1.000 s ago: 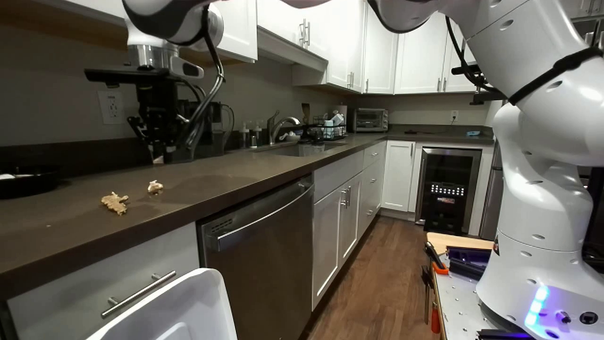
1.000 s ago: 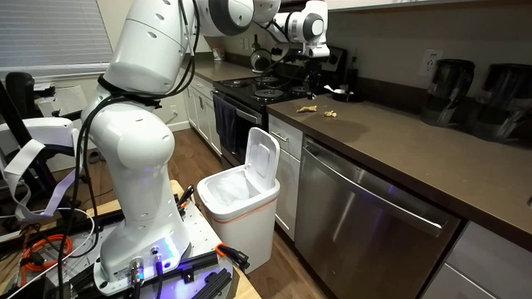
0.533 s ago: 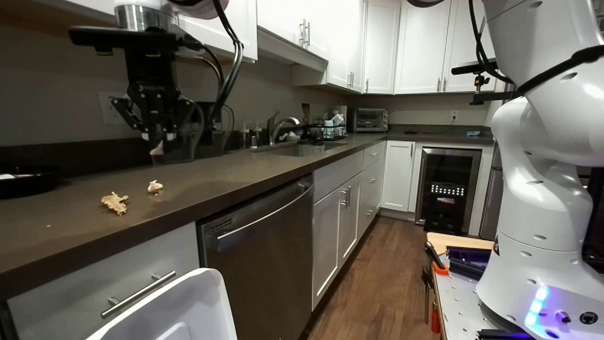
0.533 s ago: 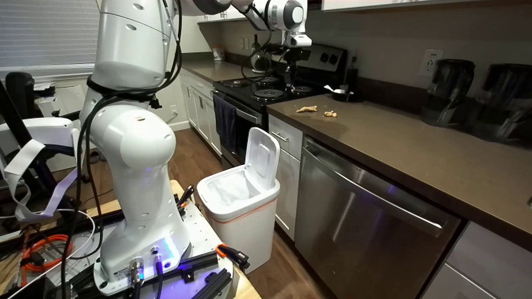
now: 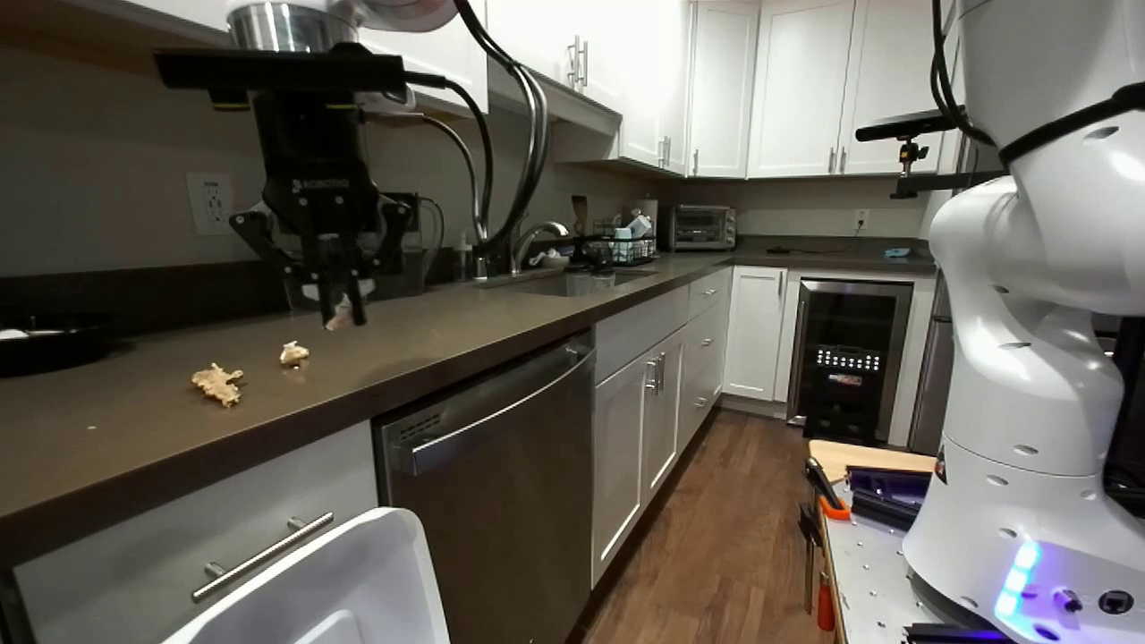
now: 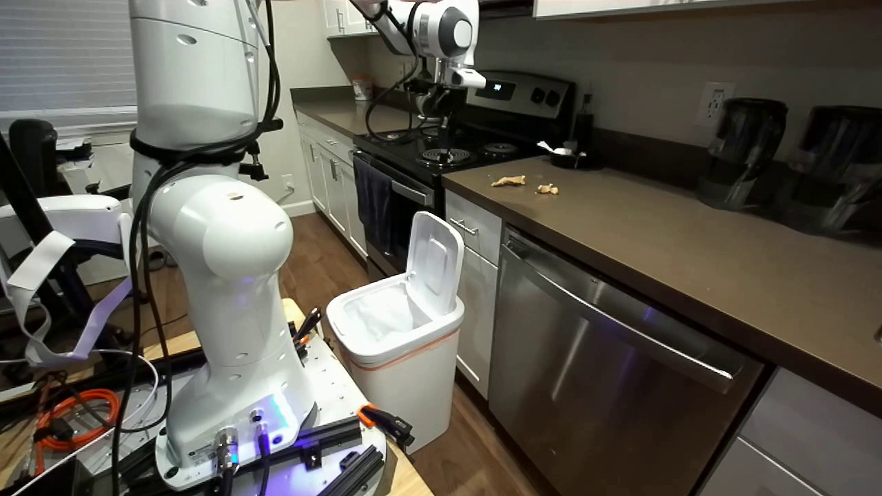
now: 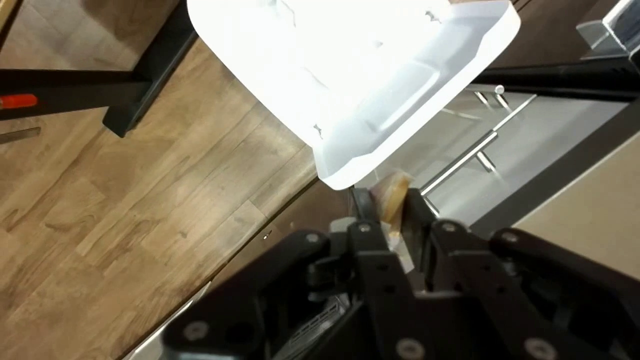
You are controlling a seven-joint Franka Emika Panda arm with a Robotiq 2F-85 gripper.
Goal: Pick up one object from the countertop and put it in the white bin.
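Note:
My gripper [image 5: 343,315] is shut on a small pinkish-tan lump [image 7: 395,195], pinched between the fingertips and blurred. It hangs raised in the air; the gripper shows small in front of the stove in an exterior view [image 6: 446,147]. The white bin [image 6: 372,355] stands on the floor, lid up, with a white liner inside. In the wrist view the bin's lid [image 7: 410,95] lies just beyond the fingertips, and the bin's inside is overexposed. On the dark brown countertop [image 6: 661,220] lie a larger tan knobbly lump [image 5: 217,385] and a smaller pale one [image 5: 293,355].
A black stove [image 6: 444,157] adjoins the counter. A steel dishwasher [image 6: 586,344] and a drawer handle [image 5: 264,556] are under the counter edge. A black dish [image 5: 54,344] and dark pitchers [image 6: 744,151] stand at the back. The robot's table [image 6: 337,375] is beside the bin.
My gripper, with the lump in it, has moved off the counter's back area toward the robot's side and the bin. It looks larger in an exterior view. The lumps on the countertop have not moved.

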